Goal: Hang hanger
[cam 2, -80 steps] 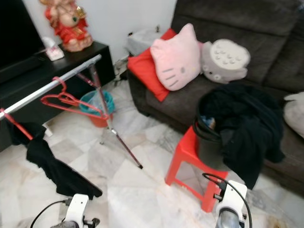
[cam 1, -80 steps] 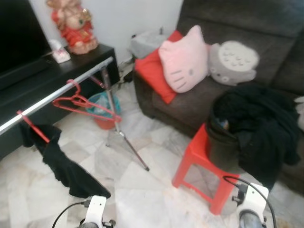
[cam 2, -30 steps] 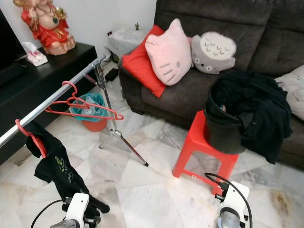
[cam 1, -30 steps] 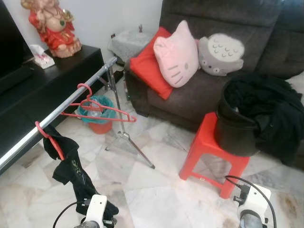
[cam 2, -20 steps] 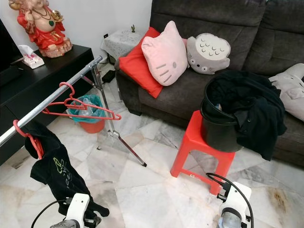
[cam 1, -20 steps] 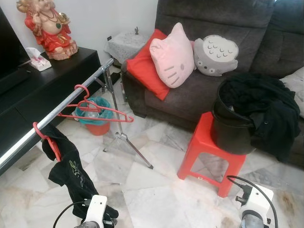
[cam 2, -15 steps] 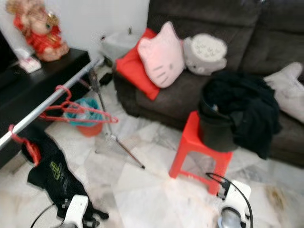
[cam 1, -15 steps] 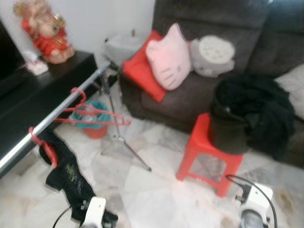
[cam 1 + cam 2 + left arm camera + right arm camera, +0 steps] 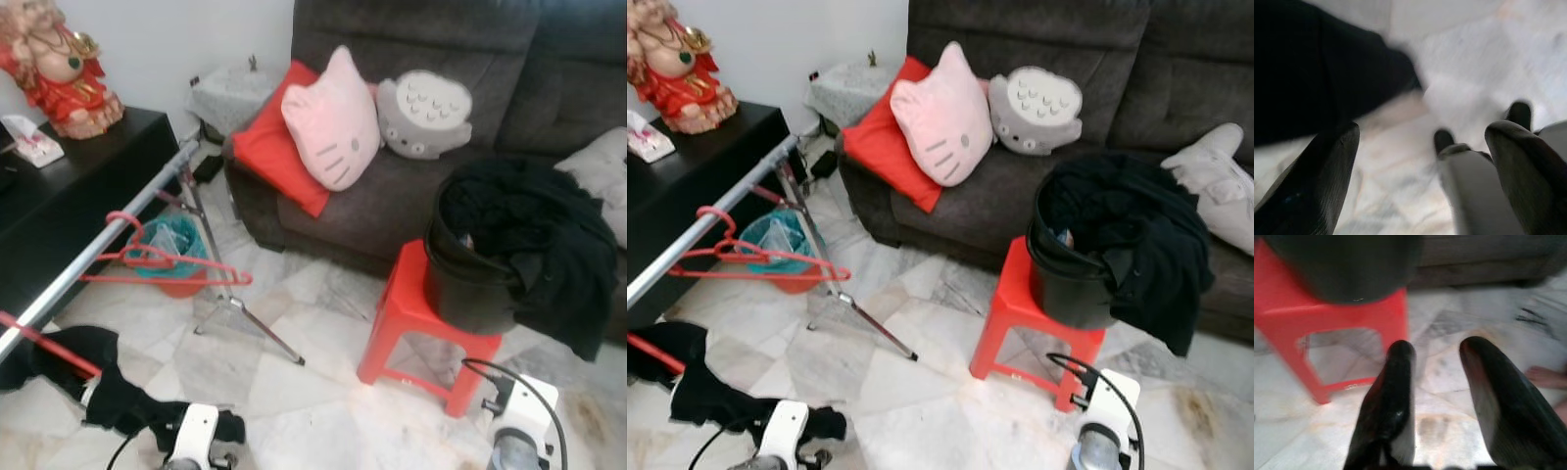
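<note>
Red hanger [image 9: 157,262] hooked on the silver rail [image 9: 93,250] of a drying rack, empty, hanging just in front of a teal bin [image 9: 174,238] on the marble floor [image 9: 313,392]. Further down the same rail, a second red hanger [image 9: 44,345] carrying a black garment [image 9: 108,392] that sags down near the floor. Left end effector [image 9: 1422,161] down low over the floor tiles, fingers spread wide, nothing between them, black cloth just beside one finger in the left wrist view. Right end effector [image 9: 1435,396] also parted and gripping nothing, pointed at the floor close to a red stool [image 9: 1029,318]. Black bucket [image 9: 1073,274] sitting on that stool, dark clothes [image 9: 1146,245] spilling over its rim. Behind it a dark grey sofa [image 9: 1038,186] with a red cushion [image 9: 880,147], a pink cat pillow [image 9: 942,117] and a grey round plush [image 9: 1034,110]. Figurine in red [image 9: 54,64] up on the black cabinet [image 9: 88,166] at the far left.
</note>
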Motion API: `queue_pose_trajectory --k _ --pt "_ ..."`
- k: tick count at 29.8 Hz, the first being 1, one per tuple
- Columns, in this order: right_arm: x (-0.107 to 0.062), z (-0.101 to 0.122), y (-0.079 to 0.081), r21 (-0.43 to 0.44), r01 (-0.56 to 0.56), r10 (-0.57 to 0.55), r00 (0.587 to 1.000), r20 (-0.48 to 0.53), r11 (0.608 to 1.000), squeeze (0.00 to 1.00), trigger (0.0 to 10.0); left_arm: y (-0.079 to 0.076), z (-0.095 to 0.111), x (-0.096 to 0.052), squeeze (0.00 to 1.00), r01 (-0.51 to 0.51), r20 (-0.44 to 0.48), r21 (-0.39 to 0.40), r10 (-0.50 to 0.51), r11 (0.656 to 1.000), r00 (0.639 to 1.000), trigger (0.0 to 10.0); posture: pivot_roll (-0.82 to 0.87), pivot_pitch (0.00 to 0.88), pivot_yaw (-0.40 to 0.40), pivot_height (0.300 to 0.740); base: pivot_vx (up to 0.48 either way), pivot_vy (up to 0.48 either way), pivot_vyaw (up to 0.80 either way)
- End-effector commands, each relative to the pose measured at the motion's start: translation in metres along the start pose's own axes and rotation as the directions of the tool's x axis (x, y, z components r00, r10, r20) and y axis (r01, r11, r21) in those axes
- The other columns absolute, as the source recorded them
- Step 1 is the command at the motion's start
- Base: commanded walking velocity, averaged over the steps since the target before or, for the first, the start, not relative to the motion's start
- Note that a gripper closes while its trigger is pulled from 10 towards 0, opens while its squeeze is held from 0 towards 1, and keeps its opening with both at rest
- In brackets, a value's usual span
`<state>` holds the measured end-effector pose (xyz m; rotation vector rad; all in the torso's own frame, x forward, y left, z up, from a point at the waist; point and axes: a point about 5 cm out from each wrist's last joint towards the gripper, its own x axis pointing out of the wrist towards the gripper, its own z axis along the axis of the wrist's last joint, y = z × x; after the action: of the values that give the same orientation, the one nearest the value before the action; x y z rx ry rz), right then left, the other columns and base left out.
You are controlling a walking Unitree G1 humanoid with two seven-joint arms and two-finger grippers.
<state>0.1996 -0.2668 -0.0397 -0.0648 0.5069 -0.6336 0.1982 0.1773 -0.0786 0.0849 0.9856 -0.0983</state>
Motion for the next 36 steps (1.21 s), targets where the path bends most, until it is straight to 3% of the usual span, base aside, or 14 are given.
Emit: queue_pose_trajectory --k 1,14,29,36 --pt "-0.001 0.002 0.007 0.007 -0.013 0.012 1.000 0.011 1.000 0.00 10.0 0.012 0.001 -0.002 0.00 -0.030 0.003 0.012 0.030 0.999 1.000 10.0 0.01 0.000 0.046 0.740 0.266 0.000 0.00" --pt "0.001 0.012 0.010 -0.081 -0.020 0.026 0.996 0.080 0.997 0.00 10.0 0.013 0.001 -0.002 0.00 -0.034 0.004 0.017 0.034 0.999 0.999 10.0 0.01 0.000 0.045 0.740 0.000 0.000 0.00" --pt "0.021 0.051 -0.010 -0.083 0.097 -0.080 0.979 0.187 0.992 0.00 10.0 0.012 0.002 -0.002 0.00 -0.035 0.005 0.018 0.035 0.999 0.999 10.0 0.01 0.000 0.046 0.740 0.000 0.000 0.00" --pt "0.022 0.058 -0.007 -0.063 0.077 -0.062 0.975 0.212 0.995 0.00 10.0 0.013 0.001 -0.002 0.00 -0.034 0.004 0.020 0.034 0.999 0.999 10.0 0.01 0.000 0.047 0.740 0.000 0.000 0.00"
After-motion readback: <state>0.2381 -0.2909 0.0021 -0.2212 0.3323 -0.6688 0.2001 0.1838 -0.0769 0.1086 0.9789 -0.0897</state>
